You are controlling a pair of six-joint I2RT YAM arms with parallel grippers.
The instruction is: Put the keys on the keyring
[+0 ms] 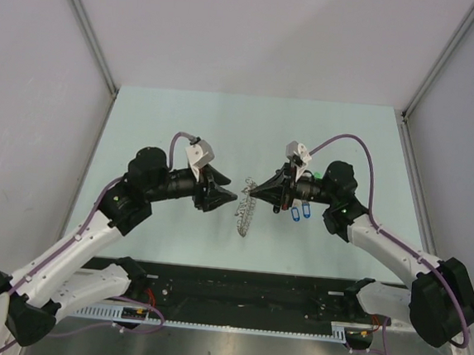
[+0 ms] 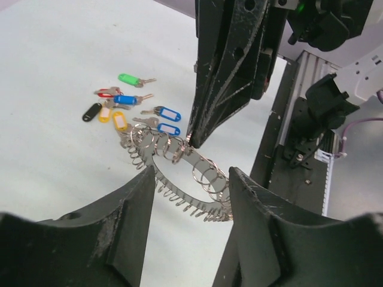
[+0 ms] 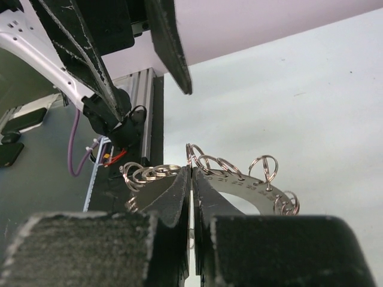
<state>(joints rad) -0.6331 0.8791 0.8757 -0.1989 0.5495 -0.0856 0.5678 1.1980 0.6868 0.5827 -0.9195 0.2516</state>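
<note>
Left of centre in the overhead view, the left arm's black two-finger end effector points rightward with its fingers apart and nothing between them. Its own camera shows the dark pads at the bottom of the frame, spread wide and not touching the ring beyond them.

At mid-frame the flat grey metal keyring, its rim crowded with small wire loops, is seen edge-on above the pale green counter. Its lower edge does not rest there.

Just right of it, the right arm's black end effector is clamped on the keyring's upper rim. Its wrist view shows the fingertips pressed together on the band between two loops.

Further right, under that arm, the small keys with coloured plastic tags lie loose on the counter. The left wrist view shows them at upper left: green, red, blue, black and yellow.

The keyring looks thin, stiff and light, and its smooth metal is probably slippery. Pinched at one spot it may swing, so a second hold on the bare band opposite seems wise. The loops look springy and poor to grip. Each key is tiny and light, and its flat tag is likely the easiest place to take it.
</note>
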